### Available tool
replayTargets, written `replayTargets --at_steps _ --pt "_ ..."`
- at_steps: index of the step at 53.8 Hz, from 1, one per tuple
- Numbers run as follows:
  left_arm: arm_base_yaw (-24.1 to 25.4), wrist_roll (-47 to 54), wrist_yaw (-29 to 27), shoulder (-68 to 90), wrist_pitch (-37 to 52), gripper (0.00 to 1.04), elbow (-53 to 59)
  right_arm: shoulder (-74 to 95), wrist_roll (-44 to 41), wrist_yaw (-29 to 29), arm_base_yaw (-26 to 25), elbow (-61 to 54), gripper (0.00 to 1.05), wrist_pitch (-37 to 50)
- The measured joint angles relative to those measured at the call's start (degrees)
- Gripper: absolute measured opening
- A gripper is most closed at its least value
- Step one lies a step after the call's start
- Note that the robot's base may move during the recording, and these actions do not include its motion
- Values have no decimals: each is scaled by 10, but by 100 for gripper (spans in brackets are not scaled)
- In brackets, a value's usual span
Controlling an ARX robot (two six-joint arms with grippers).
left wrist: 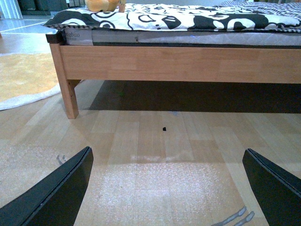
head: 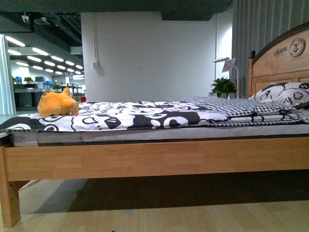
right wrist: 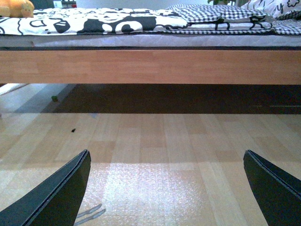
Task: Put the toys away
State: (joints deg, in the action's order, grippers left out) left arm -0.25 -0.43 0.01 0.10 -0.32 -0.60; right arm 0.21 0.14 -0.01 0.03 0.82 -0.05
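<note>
Wooden-framed bed bears a soft orange-yellow plush toy at its left end; left gripper and right gripper hang low, spread wide.

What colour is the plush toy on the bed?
The plush toy is orange-yellow, clearest in the front view.

Plush toy cut off by the left wrist view's edge; headboard out of that view.

Open pale plank floor before light wooden bed rail; black-white quilt free around orange plush toy, foot corner.
</note>
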Motion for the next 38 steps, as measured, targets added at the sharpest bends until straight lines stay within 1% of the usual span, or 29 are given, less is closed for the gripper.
replayTargets --at_steps 38 --pt "0 0 0 0 0 98 0 0 0 0 0 0 98 0"
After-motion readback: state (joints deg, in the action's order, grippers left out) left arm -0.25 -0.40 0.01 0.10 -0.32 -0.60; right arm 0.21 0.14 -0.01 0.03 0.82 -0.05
